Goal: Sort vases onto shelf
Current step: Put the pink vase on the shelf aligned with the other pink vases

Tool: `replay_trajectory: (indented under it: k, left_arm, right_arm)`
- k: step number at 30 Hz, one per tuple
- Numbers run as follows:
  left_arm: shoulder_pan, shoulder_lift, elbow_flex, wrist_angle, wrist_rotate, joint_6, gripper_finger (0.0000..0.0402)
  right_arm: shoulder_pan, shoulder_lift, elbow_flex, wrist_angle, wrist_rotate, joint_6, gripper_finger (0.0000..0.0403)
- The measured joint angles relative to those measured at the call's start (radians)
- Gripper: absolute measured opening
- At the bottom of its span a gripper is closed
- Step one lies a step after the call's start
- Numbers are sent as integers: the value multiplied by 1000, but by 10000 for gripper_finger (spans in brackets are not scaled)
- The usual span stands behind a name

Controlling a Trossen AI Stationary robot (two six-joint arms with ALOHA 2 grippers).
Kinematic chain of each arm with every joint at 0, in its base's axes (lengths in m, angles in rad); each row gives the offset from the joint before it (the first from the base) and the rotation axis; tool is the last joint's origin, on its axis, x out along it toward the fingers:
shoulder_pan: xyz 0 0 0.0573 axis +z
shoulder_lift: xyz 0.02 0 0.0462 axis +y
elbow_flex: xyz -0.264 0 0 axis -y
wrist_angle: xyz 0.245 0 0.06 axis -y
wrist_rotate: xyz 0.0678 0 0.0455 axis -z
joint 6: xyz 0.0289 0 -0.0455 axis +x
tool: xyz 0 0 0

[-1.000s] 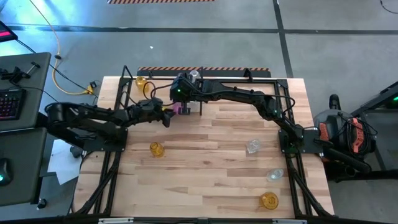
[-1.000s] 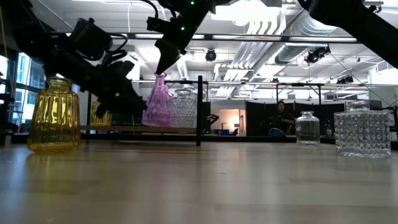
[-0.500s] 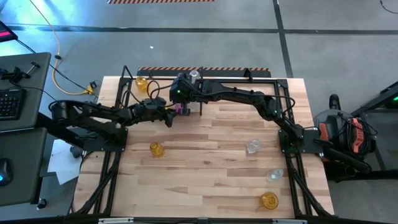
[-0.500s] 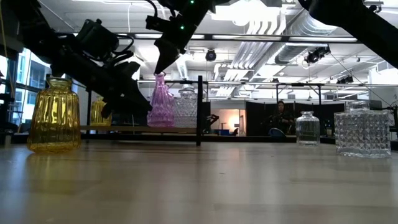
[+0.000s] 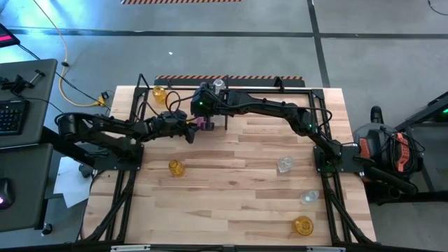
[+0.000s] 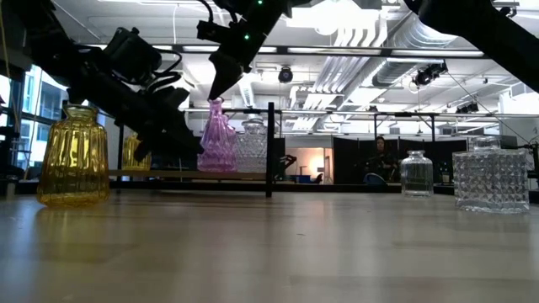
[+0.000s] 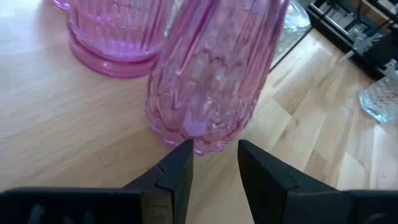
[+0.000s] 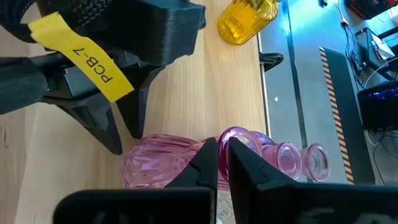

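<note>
Vases: the high view shows seven. On the open table (image 5: 231, 182) stand four: one amber vase (image 5: 175, 168) at the left, one clear vase (image 5: 284, 165) right of centre, a second clear vase (image 5: 309, 198) nearer the right edge, and one amber round vase (image 5: 302, 225) at the front right. At the shelf (image 5: 280, 85) along the table's far edge there are three: one small amber vase (image 5: 159, 92) at its left end, one clear vase (image 5: 219, 85) near the black divider, and one pink vase (image 5: 205, 123) between the two hands.

The pink vase (image 6: 217, 139) is translucent, vertically ribbed, wide at the base and narrow at the neck. It stands upright on the pale shelf board. The left wrist view shows another pink vase (image 7: 118, 31) just behind it.

Right hand (image 8: 222, 160): fingers closed, resting at the pink vase's neck from above.

Left hand (image 7: 214, 163): fingers parted, both tips at the base of the pink vase; nothing is gripped.
</note>
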Motion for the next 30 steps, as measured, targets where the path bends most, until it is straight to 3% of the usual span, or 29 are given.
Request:
replay_trajectory:
  k: [23, 30]
  left_arm:
    - [0, 0, 0, 1, -14, -43, 117]
    - [0, 0, 0, -1, -14, -45, 117]
  right_arm:
    - [9, 0, 0, 0, -28, 0, 1]
    - [10, -2, 0, 2, 9, 10, 45]
